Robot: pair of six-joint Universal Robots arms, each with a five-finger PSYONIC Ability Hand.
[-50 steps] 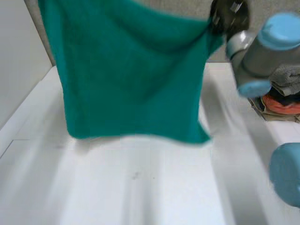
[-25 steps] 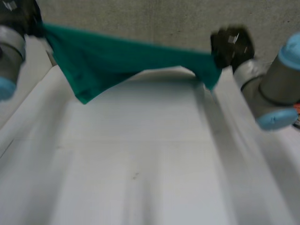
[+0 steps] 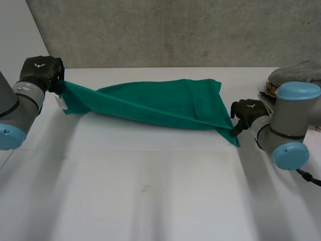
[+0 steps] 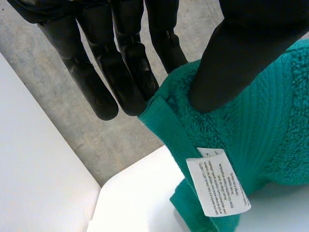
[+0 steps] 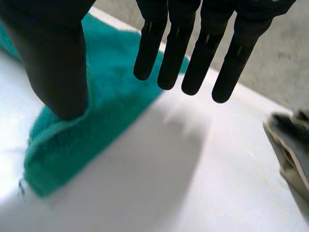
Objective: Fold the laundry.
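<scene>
A teal towel (image 3: 160, 103) lies stretched in loose folds across the far half of the white table (image 3: 150, 191). My left hand (image 3: 42, 70) holds its left corner well above the table's left edge. In the left wrist view the thumb (image 4: 241, 58) pinches that corner (image 4: 260, 135) against the fingers, beside a white care label (image 4: 217, 186). My right hand (image 3: 246, 110) is at the towel's right corner. In the right wrist view its fingers (image 5: 193, 53) are straight and spread away from the thumb (image 5: 58, 63), which rests over the towel (image 5: 111, 96).
A pile of laundry (image 3: 296, 75) with a grey cloth on top sits at the table's right edge, close behind my right arm; its edge (image 5: 289, 145) lies beyond the right hand's fingers. A concrete wall (image 3: 175, 30) backs the table.
The towel hung spread in the air a second ago; both hands have swung it down onto the table. The right hand's fingers have opened off the corner.
</scene>
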